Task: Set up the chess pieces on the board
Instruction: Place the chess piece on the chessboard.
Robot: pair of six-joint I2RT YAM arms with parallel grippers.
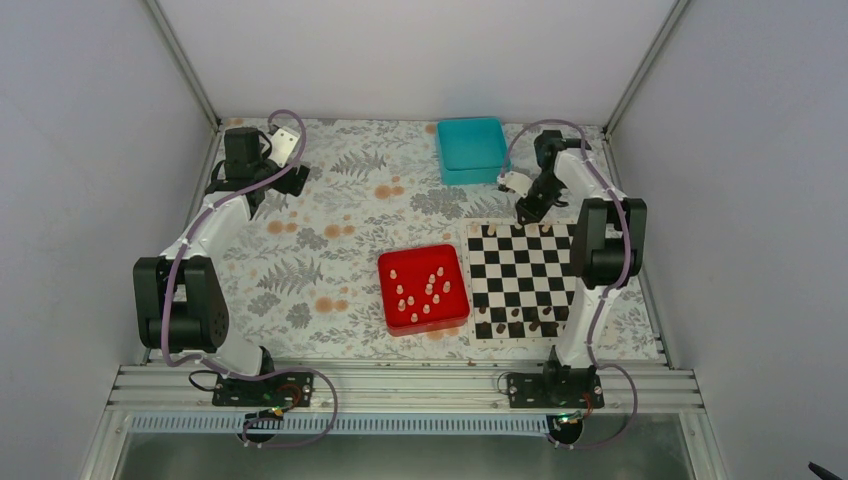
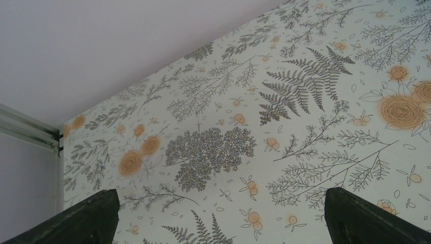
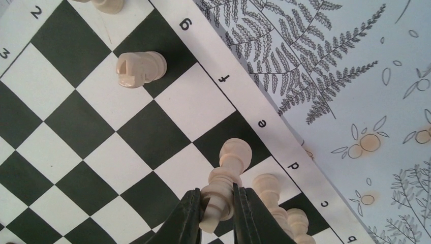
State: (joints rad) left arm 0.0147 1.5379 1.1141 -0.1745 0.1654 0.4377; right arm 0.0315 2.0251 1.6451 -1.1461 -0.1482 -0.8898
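1. Chess pieces (image 1: 428, 289), the pale ones, mostly stand loose in the red tray (image 1: 392, 300), which lies just left of the board (image 1: 520, 262).
2. The right gripper (image 3: 217, 203) is almost closed on 1 pale piece (image 3: 235, 152). It pinches the stem, and the round base pokes out beyond the fingertips.
3. This held piece is over the board's edge row, by the letters d and e. I cannot tell whether its base touches the board.
4. Another pale piece (image 3: 267, 185) stands just beside the gripper's right finger, towards c.
5. A rook-like piece (image 3: 140, 68) stands well apart from the gripper, near the g mark.
6. From above, the right gripper sits at the board's far edge, near the teal tray (image 1: 472, 148). Dark pieces (image 1: 500, 318) line the near rows.
7. The left gripper (image 2: 219, 192) is wide open and holds nothing. It hangs over the floral bench (image 2: 305, 127) at the far left, well apart from tray and board.
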